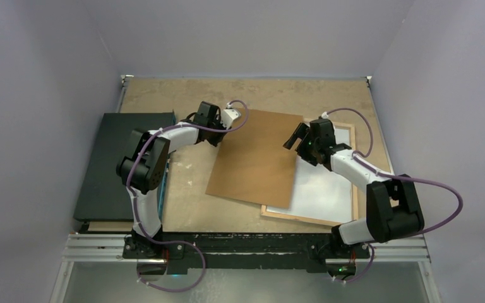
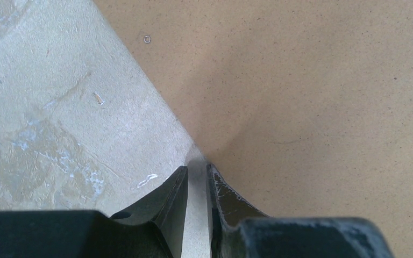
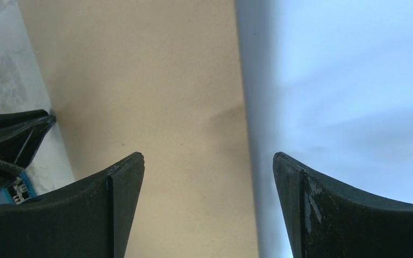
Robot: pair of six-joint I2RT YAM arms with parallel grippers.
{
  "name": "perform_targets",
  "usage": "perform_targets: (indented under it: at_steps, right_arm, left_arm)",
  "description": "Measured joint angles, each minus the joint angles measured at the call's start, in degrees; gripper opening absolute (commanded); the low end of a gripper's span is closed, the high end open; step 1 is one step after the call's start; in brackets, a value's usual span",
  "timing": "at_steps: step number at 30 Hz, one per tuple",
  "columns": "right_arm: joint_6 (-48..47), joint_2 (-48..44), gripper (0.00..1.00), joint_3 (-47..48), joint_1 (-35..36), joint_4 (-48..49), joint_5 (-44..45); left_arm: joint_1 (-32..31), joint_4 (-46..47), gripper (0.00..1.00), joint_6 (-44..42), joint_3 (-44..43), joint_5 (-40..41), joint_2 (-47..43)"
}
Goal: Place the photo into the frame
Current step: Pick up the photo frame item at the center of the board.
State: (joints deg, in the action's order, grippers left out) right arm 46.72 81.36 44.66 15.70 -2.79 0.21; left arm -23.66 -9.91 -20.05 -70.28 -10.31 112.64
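Pinches thin brown rectangular backing board at its 10 o'clock edge with left gripper; holds right gripper spread wide, empty, above 3 o'clock edge. Half covers light-wood rectangular frame at 4 o'clock. Probably light, stiff, breakable: grasp edges only. Cannot find photo.

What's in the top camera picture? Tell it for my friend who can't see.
Two robot arms reach over a brown backing board lying crooked on the table, partly covering the frame on the right. The left gripper is at the board's left edge; the open right gripper hovers over its right edge.
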Motion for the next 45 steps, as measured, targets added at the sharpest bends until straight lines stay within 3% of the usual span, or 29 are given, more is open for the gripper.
perform_targets:
  at_steps: [22,26,30,40,45]
  right_arm:
    - [-3.3,5.5,0.73,-0.7,-2.3,7.0,-8.6]
    - [-3.7,5.7,0.64,-1.3,-2.4,7.9,-9.1]
    - [-3.6,5.7,0.39,-2.7,-3.1,9.6,-10.4]
    - [0.0,-1.5,0.44,-5.8,-4.3,13.5,-19.3]
    - [3.9,-5.3,0.23,-7.2,-3.4,22.2,-26.1]
  left_arm:
    - [0.0,-0.3,0.17,0.0,-0.2,0.0,0.0]
    - [0.0,-0.4,0.17,0.0,-0.2,-0.2,0.0]
    - [0.0,-1.1,0.17,0.0,-0.4,-0.3,0.0]
    - [0.9,-2.9,0.17,0.0,-0.8,0.3,-0.2]
    - [0.9,-3.1,0.18,0.0,-0.8,-0.9,-0.3]
